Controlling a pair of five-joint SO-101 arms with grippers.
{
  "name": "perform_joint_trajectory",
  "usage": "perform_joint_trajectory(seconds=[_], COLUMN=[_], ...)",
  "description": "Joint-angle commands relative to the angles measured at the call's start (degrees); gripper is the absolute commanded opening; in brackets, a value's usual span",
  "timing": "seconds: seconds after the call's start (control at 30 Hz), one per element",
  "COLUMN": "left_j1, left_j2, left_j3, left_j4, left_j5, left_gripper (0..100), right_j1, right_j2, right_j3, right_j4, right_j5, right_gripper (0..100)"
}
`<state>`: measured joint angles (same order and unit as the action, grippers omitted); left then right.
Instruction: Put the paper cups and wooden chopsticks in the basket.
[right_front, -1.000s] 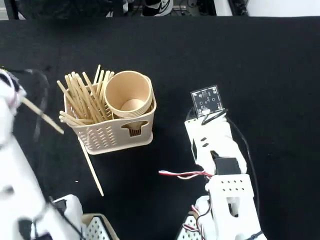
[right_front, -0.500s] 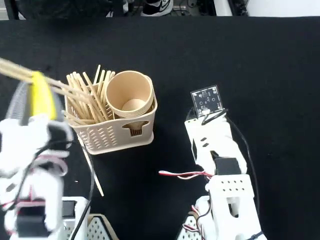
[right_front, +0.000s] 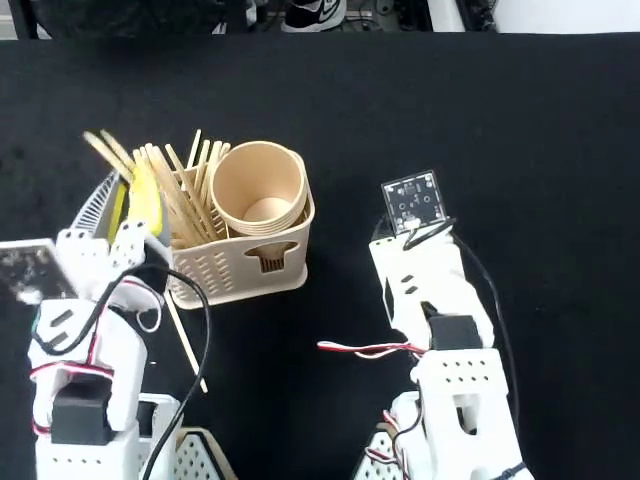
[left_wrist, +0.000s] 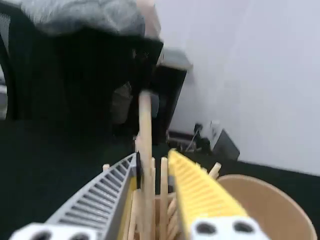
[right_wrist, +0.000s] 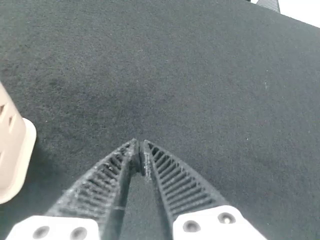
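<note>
A cream slotted basket (right_front: 240, 262) stands left of centre, with several wooden chopsticks (right_front: 185, 190) in its left part and stacked paper cups (right_front: 258, 188) in its right part. My left gripper (right_front: 126, 188) hangs at the basket's left edge, slightly open around a pair of chopsticks (right_front: 106, 151) whose ends stick up past its fingers. In the left wrist view a chopstick (left_wrist: 145, 145) stands between the grey and yellow fingers (left_wrist: 192, 185), above the basket's chopsticks and beside the cup (left_wrist: 260, 207). One chopstick (right_front: 186, 342) lies on the table in front of the basket. My right gripper (right_wrist: 139, 154) is shut and holds nothing.
The right arm (right_front: 432, 300) rests right of the basket over the bare black table (right_front: 480, 120). A white slotted object (right_front: 195, 455) sits at the near edge by the left arm's base. In the right wrist view the basket's corner (right_wrist: 12, 150) shows to one side.
The left arm swung in from the far left to the basket's left edge, carrying the chopsticks, which now stand steeper over the chopstick side. The right arm has not moved.
</note>
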<state>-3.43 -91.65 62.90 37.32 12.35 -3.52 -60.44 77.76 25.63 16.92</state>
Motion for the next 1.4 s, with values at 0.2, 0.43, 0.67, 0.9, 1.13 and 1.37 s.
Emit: perform_joint_trajectory(seconds=[0.2,0.43,0.67,0.9,1.13,1.37], left_j1=[-1.89,-19.74,-25.71,-25.36,-22.64,-14.64], left_j2=[24.97,52.13,73.58,91.60,110.33,120.79], left_j3=[-38.11,-60.00,-78.46,-78.90,-79.25,-82.07], left_j4=[34.11,51.25,63.56,63.38,60.66,60.13], left_j5=[-0.18,3.43,5.10,4.75,4.66,5.10], left_gripper=[21,23,23,24,24,24], right_j1=[0.44,0.44,0.53,0.53,0.53,0.53], right_j2=[-0.48,-0.48,-0.48,-0.48,-0.48,-0.48], right_j3=[-0.40,-0.40,-0.40,-0.40,-0.40,-0.48], right_j4=[-1.14,-1.14,-1.14,-1.05,-1.05,-1.05], right_j5=[0.44,0.44,0.44,0.44,0.44,0.44], right_gripper=[1.5,1.5,1.5,1.5,1.5,1.5])
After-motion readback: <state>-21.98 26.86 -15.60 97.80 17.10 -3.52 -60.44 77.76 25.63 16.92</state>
